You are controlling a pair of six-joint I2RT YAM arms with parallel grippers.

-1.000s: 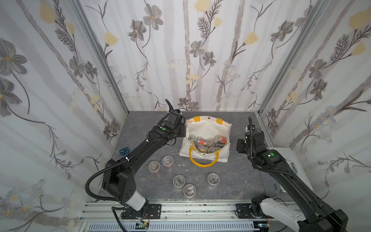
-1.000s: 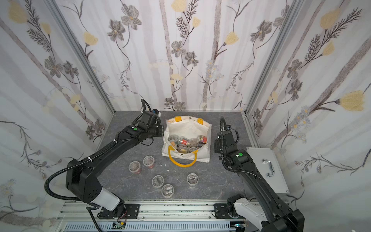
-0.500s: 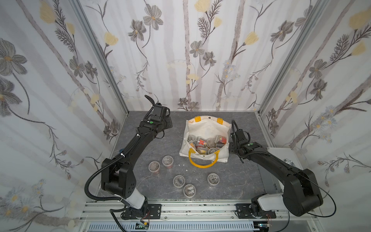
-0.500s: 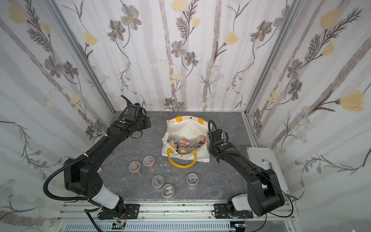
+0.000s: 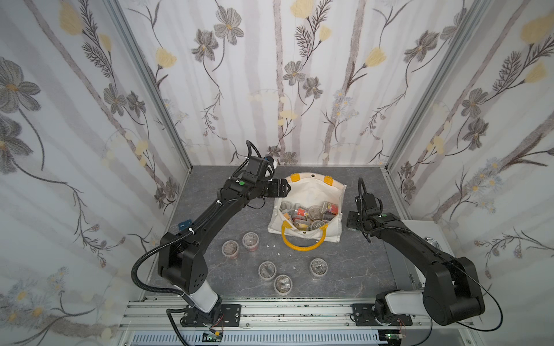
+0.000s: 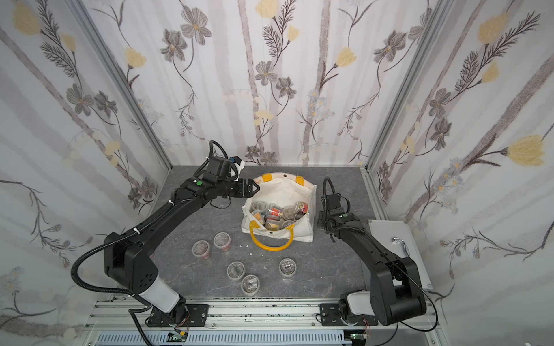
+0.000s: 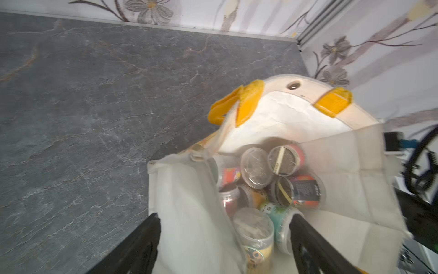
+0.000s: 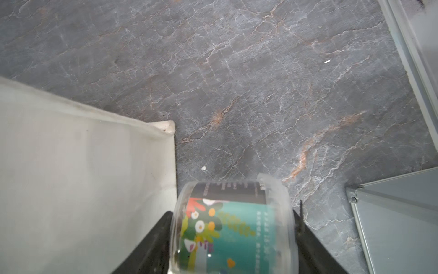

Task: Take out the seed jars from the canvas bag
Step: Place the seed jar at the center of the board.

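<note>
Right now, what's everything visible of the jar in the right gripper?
Short round clear plastic seed jar, clear lid, teal label with colourful plant shapes and a dark text band. The right gripper holds it end to end, lid and base against the jaws, above the grey table beside the canvas bag corner.

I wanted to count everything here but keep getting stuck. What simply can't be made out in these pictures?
Seed jars deep in the canvas bag: the top ones and the cloth cover them in both top views, so no full count.
Green-label jar in the right pincer: the right wrist picture's edge cuts it off; the arm hides it in both top views.
</note>
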